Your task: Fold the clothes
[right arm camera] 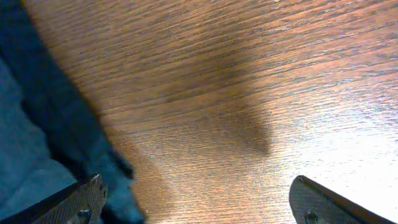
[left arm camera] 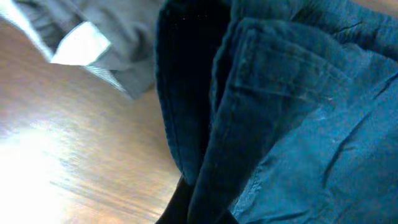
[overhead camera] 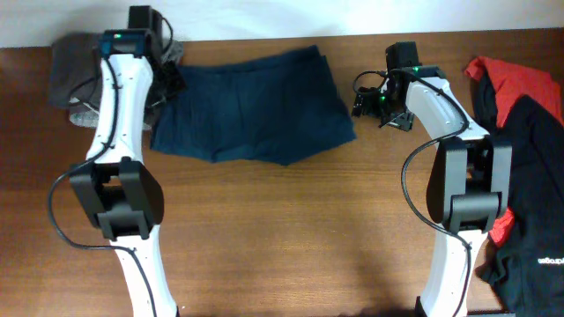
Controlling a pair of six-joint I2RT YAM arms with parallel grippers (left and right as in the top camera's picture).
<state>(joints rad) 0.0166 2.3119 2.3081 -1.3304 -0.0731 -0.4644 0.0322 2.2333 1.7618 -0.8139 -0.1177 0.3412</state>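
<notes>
The navy blue shorts [overhead camera: 251, 106] are spread out at the table's back middle, with their left end lifted. My left gripper [overhead camera: 167, 77] is at their left edge. In the left wrist view, bunched navy cloth [left arm camera: 292, 124] fills the middle and right of the frame and runs down into the dark closed jaws [left arm camera: 186, 208], so the gripper looks shut on the shorts. My right gripper [overhead camera: 370, 99] is open just right of the shorts. In the right wrist view its fingers [right arm camera: 199, 202] are wide apart over bare wood, with the left finger against the shorts' edge [right arm camera: 37, 143]. It holds nothing.
A grey garment [overhead camera: 70, 66] is bunched at the back left corner and also shows in the left wrist view [left arm camera: 93, 37]. Red-and-black garments [overhead camera: 529, 150] are piled along the right edge. The wooden table [overhead camera: 291, 229] stretches toward the front.
</notes>
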